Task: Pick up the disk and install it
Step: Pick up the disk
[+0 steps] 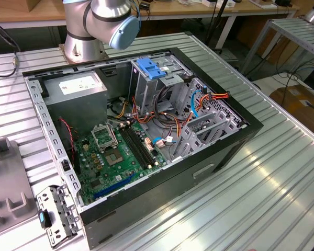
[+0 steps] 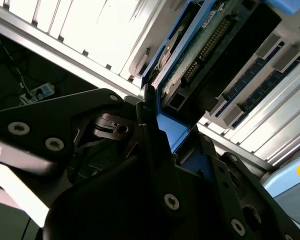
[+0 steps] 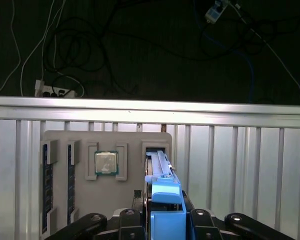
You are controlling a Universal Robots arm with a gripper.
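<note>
In the first wrist view the disk [image 3: 159, 167] stands on edge in a slot of a grey tray [image 3: 60, 140], its blue side rail facing the camera. My gripper [image 3: 167, 214] has its black fingers [image 3: 135, 220] pressed against both sides of that blue rail. The second wrist view shows the same hold from the side. There the disk [image 2: 192, 52] shows its green circuit board and a connector, framed by the blue rail, and my gripper [image 2: 172, 132] clamps the rail's end. The tray [image 1: 5, 178] lies at the exterior view's left edge.
An open computer case [image 1: 225, 151] lies on the ribbed aluminium table, with a motherboard [image 1: 120, 157], a grey power supply box [image 1: 78, 89] and a metal cage topped by a blue handle [image 1: 149, 68]. The arm's base [image 1: 94, 26] stands behind it. The tray also holds a processor [image 3: 105, 163] and memory sticks [image 3: 48, 185].
</note>
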